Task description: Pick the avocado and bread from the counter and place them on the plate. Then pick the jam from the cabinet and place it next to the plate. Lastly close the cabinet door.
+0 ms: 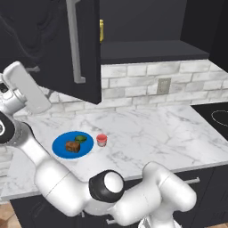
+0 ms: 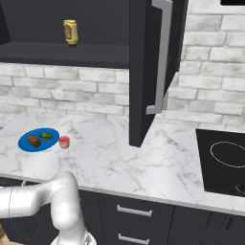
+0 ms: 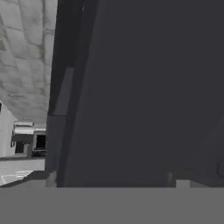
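With bread and avocado on the flat blue round plate and the small red jam jar beside it, the empty, wide-open fingers face the black moulded cabinet door to push it shut.

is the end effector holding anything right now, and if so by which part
Nothing is held. The end effector stands open close to the black cabinet door. The jam stands on the counter beside the plate.

kitchen, marble counter, brick backsplash, black wall cabinet, stovetop, drawers
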Motion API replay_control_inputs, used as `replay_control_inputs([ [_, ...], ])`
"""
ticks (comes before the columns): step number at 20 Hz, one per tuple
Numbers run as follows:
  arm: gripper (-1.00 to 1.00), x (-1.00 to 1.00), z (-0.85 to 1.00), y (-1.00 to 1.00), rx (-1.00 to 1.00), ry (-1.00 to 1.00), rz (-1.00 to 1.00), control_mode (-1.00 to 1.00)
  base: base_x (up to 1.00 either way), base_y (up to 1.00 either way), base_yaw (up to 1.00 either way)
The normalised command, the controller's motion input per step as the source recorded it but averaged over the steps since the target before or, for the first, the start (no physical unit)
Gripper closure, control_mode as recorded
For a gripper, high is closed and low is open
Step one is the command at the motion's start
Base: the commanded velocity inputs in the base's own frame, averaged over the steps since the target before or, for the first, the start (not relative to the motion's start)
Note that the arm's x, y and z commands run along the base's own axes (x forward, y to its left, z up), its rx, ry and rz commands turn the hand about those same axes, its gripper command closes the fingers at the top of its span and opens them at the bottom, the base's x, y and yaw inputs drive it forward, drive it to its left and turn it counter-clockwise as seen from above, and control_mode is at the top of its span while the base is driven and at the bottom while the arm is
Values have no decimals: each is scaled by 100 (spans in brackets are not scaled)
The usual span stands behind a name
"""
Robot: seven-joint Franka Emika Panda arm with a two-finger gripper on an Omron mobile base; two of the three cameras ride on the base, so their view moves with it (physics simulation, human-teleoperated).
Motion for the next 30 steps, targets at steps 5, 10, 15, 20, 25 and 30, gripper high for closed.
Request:
replay_control_inputs([
  [5, -100, 0, 64, -100, 34, 0, 4, -100, 0, 0, 0],
  [10, -100, 0, 63, -100, 35, 0, 10, -100, 0, 0, 0],
  [15, -100, 9, 47, -100, 37, 2, 21, -100, 0, 0, 0],
  [20, -100, 36, 35, -100, 33, 13, 24, -100, 0, 0, 0],
  [25, -100, 57, 17, -100, 27, 15, 26, -100, 0, 0, 0],
  [30, -100, 80, 0, -100, 17, 6, 35, -100, 0, 0, 0],
])
